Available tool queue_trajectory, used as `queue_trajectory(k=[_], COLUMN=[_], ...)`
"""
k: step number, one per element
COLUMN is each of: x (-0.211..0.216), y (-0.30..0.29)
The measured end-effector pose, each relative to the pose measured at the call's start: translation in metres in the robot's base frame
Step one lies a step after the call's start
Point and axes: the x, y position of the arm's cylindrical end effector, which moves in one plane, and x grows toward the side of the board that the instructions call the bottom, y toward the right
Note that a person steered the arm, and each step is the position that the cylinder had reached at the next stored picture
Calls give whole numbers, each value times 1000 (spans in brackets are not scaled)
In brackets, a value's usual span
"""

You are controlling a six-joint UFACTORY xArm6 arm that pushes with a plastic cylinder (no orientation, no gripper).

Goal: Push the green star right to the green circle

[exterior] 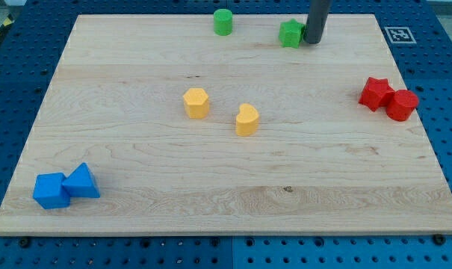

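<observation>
The green star [290, 33] sits near the view's top edge of the wooden board, right of centre. My tip [313, 41] stands against the star's right side, touching it. The green circle [223, 22] stands at the top of the board, to the left of the star, with a gap of about a block and a half between them.
A yellow hexagon-like block [196, 102] and a yellow heart-shaped block [247, 119] lie mid-board. A red star [376, 93] and a red cylinder [402, 104] touch at the right. A blue cube [49, 190] and a blue triangle [82, 180] sit at the bottom left.
</observation>
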Motion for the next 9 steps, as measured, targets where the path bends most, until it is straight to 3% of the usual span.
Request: queue_trajectory(k=[1,4,9], x=[-26,5,5], y=[-3,-18,-153])
